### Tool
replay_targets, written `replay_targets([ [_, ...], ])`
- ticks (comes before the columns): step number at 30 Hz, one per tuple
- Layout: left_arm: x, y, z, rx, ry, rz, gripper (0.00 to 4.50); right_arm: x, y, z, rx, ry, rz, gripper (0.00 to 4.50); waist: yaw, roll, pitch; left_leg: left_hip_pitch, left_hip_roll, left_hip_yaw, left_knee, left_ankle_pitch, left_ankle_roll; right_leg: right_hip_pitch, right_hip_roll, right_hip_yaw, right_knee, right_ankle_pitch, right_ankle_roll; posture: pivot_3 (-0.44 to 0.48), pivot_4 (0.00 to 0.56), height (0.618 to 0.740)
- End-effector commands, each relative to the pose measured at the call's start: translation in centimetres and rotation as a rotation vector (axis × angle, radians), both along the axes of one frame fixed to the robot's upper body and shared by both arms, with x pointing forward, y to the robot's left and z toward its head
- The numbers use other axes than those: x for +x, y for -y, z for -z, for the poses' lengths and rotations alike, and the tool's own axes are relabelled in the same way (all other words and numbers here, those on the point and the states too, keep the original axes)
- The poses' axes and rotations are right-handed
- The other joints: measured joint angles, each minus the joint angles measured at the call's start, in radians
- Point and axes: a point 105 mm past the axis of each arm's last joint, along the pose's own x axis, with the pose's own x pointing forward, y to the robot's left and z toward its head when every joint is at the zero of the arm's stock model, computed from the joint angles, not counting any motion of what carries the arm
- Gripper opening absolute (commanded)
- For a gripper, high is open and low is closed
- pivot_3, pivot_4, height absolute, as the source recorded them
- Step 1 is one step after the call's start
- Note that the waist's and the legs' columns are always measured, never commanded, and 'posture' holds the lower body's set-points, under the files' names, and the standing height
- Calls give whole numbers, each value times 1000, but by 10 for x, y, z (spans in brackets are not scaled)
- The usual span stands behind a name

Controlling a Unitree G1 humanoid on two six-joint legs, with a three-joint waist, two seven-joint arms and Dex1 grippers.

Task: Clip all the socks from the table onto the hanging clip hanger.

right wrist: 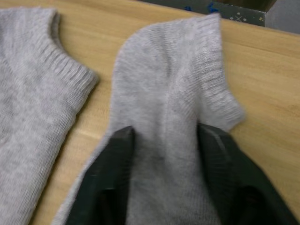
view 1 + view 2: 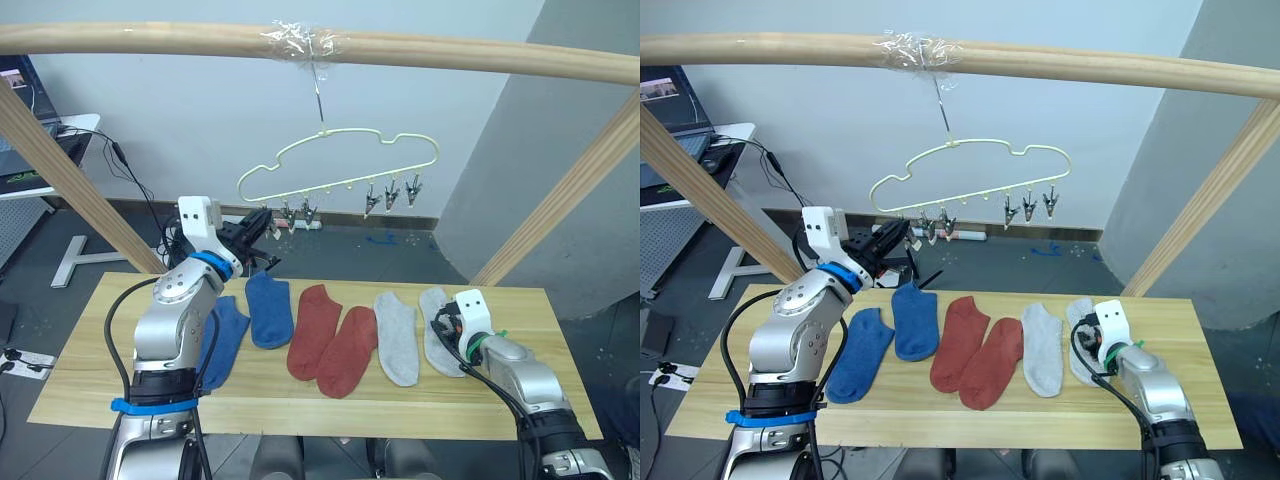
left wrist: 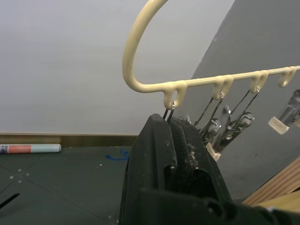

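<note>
Six socks lie in a row on the table [image 2: 90, 370]: two blue [image 2: 268, 310] [image 2: 222, 345], two rust-red [image 2: 315, 328] [image 2: 350, 352], two light grey [image 2: 397, 338] [image 1: 33, 117]. The pale yellow-green clip hanger [image 2: 340, 160] hangs from the top pole, its dark clips [image 2: 392, 194] in a row. My left gripper [image 2: 258, 228] is raised at the hanger's left end, shut on the leftmost clip [image 3: 169, 111]. My right gripper [image 2: 445, 325] is down on the rightmost grey sock [image 1: 164, 103], whose fabric is bunched between its fingers [image 1: 117, 145].
A wooden frame surrounds the table: a horizontal pole [image 2: 150, 38] on top and slanted poles at the left [image 2: 70, 180] and right [image 2: 570, 190]. A desk with cables [image 2: 60, 140] stands behind at the left. A grey wall [image 2: 560, 130] is at the right.
</note>
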Motion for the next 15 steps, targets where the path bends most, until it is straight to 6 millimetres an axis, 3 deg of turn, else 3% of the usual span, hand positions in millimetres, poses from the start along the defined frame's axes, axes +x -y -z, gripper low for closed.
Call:
replay_targets([
  [1,-3,-2,-3,-6,3,-2,0,-15,1,12,-40,-37,-54,666,0,0,0,0,0,0,0,0,0,0,0,0,0,0,0,170,207,740],
  [3,-3,1,-1,-36,-28,21,0,-16,-1,1,-65,18,-113,23,0,0,0,0,0,0,0,0,0,0,0,0,0,0,0,177,210,740],
  [6,-4,2,1,-140,-112,73,0,-15,-9,-26,-95,114,-221,23,1,1,1,0,0,0,0,0,0,0,0,0,0,0,0,177,210,740],
  [9,-5,-1,-1,-225,-185,127,0,-18,-32,-61,-57,194,-355,23,-5,3,3,0,0,0,0,0,0,-1,0,1,0,0,1,191,214,740],
  [12,-10,-7,-10,-361,-290,216,0,-22,-86,-106,101,253,-496,23,-7,3,6,1,1,-1,0,0,0,-1,3,1,1,-2,4,187,215,740],
  [15,-15,-11,-17,-437,-358,286,0,-16,-123,-126,213,265,-525,23,-5,3,7,1,4,-4,0,0,-1,-1,6,0,2,-2,4,177,211,740],
])
